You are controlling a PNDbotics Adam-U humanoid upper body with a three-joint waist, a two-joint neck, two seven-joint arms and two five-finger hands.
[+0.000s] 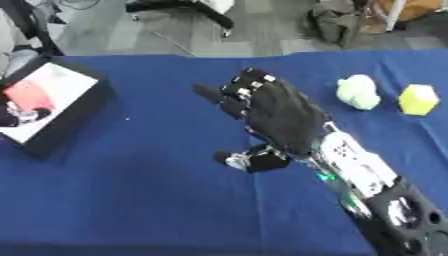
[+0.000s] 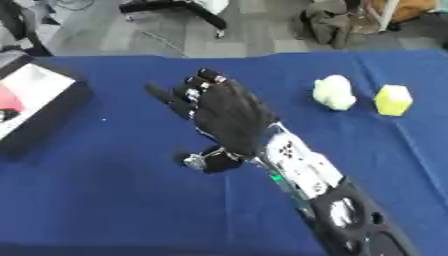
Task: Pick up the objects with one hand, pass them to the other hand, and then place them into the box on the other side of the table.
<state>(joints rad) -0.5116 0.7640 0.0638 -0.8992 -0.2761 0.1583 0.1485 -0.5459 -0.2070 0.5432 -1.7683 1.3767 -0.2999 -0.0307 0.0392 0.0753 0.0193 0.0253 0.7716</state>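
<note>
Pale green lumpy object (image 1: 359,92) is sitting on the blue table (image 1: 149,200) toward the far right, with a yellow blocky object (image 1: 418,99) just beside it on the right, the two apart from each other. Neither is being touched.

Box (image 1: 66,117) is sitting at the table's far left edge: black walls, white inside, something red (image 1: 29,93) held over it by the left hand.

Right hand (image 1: 280,116) is hovering mid-table, back of the hand facing the camera, arm (image 1: 372,180) coming in from the lower right. Fingers (image 1: 241,90) are extending up and to the left, roughly straight, thumb (image 1: 249,161) sticking out to the lower left. It's holding nothing; palm side is hidden, but nothing is showing between the fingers and the thumb. It's well apart from both objects and from the box, roughly between them.

Left hand is only partly showing, at the far left edge of the view.

Past the far table edge, grey floor with a chair base (image 1: 188,10) and a bundle of dark fabric (image 1: 337,22) is showing.
</note>
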